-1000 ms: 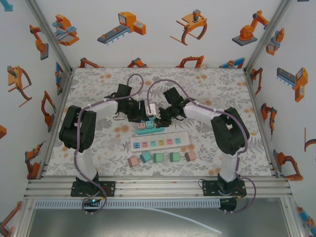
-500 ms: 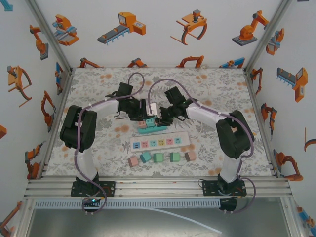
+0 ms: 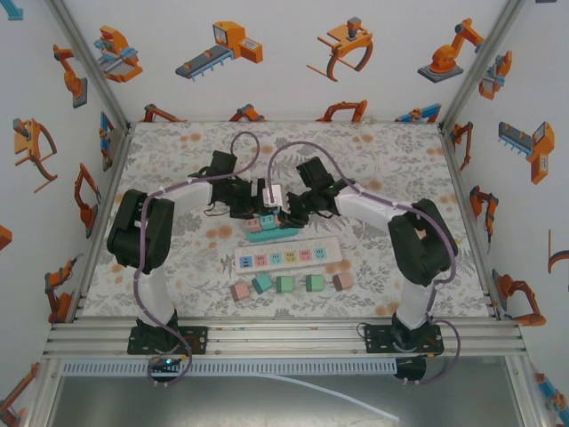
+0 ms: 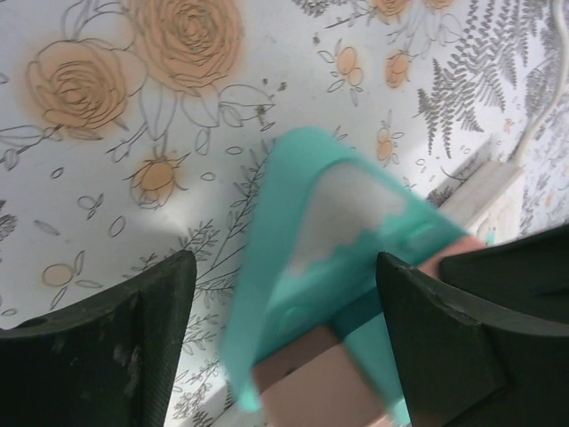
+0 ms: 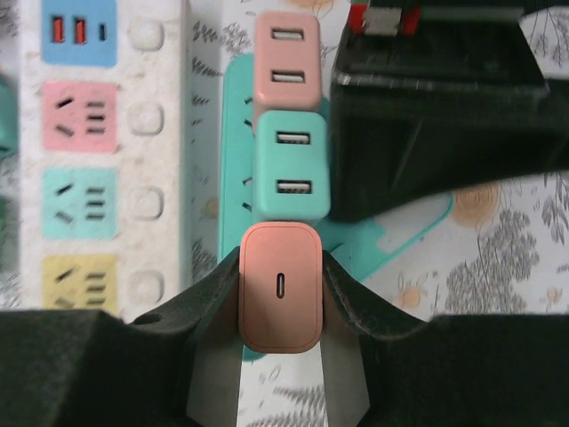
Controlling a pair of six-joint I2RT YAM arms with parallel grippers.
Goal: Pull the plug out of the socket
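Pink plug (image 5: 278, 298) is clamped between the pads of the right gripper (image 5: 279, 267), at one end of the teal power strip (image 5: 233, 160), in line with a teal plug (image 5: 292, 165) and a second pink plug (image 5: 286, 62) on that strip; whether its pins are seated I cannot tell. Left gripper (image 4: 284, 267) is released, jaws spread wide either side of the teal strip's end, with the floral table (image 4: 133, 133) showing between one finger and the strip. From above, the teal strip lies mid-table between both grippers, with a white power strip (image 3: 289, 256) just beside it toward the arm bases.
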